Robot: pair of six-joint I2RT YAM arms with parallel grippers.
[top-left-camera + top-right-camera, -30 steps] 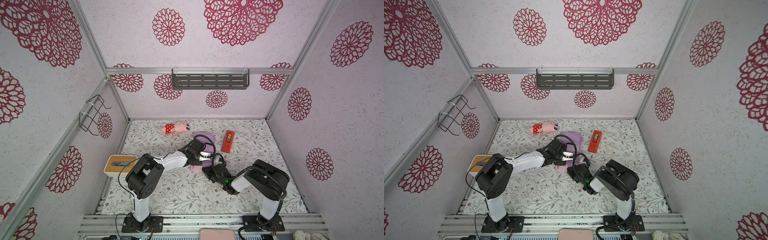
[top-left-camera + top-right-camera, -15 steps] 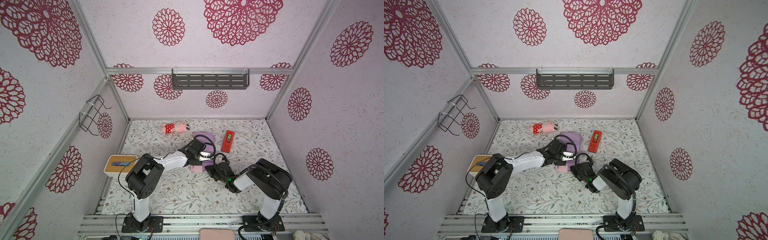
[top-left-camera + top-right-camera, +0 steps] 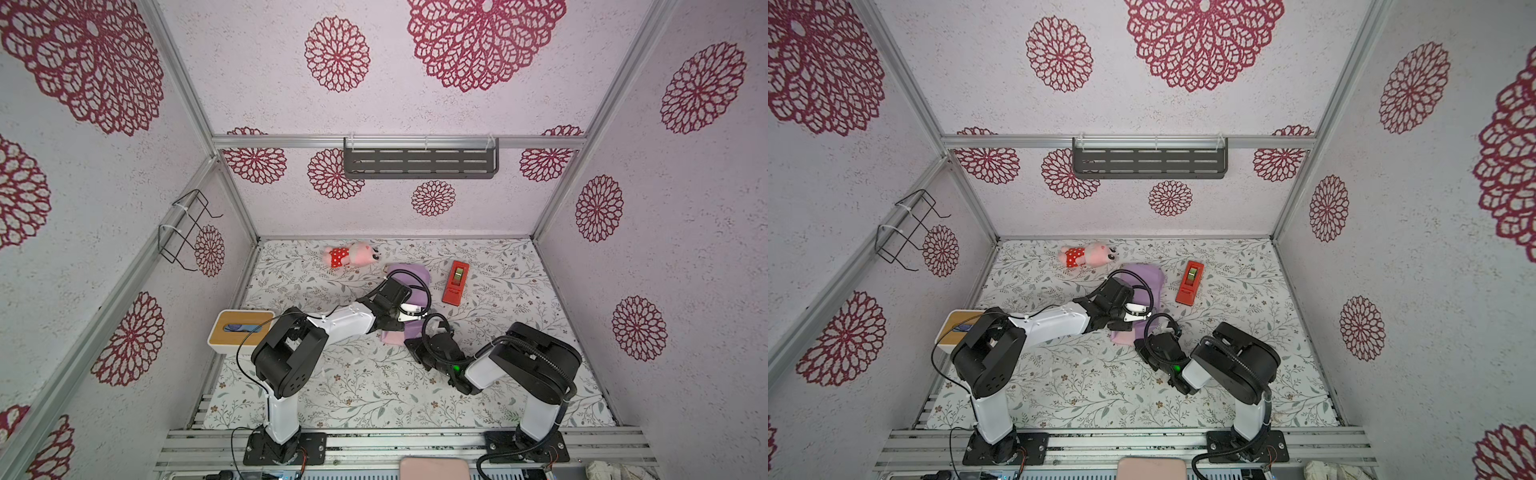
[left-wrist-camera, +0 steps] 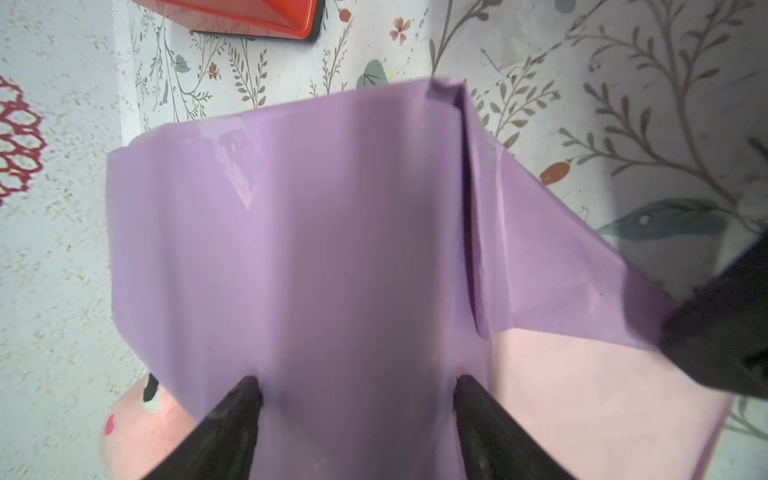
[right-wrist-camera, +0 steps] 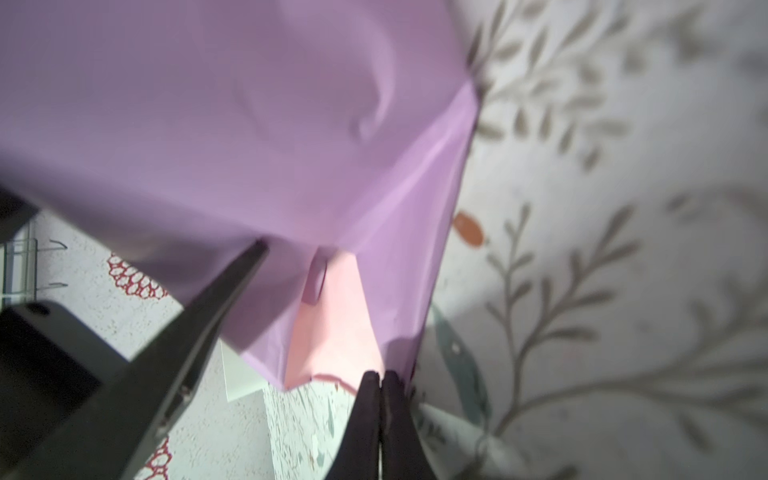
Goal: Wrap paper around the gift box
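The paper point(image 3: 409, 274) point(image 3: 1144, 276) lies lilac side up, draped over a boxy bulge at mid-table, with a pale pink flap point(image 3: 392, 336) at its near end. The gift box is hidden. My left gripper point(image 3: 409, 313) point(image 4: 355, 386) reaches in from the left. Its fingers point(image 4: 245, 399) stand wide apart and press into the paper on both sides of the bulge. My right gripper point(image 3: 410, 340) point(image 5: 380, 376) is shut at the paper's near edge, and a lilac flap point(image 4: 561, 257) runs taut to it.
A red tape dispenser point(image 3: 456, 282) lies just right of the paper. A pink plush toy point(image 3: 353, 254) lies behind the paper, to the left. A white tissue box with a wooden top point(image 3: 239, 328) stands at the left edge. A pink pad point(image 3: 434, 467) sits at the front rail.
The right arm's wrist and forearm have shifted slightly beside the paper. The left arm has stayed put, and neither gripper's opening has changed.
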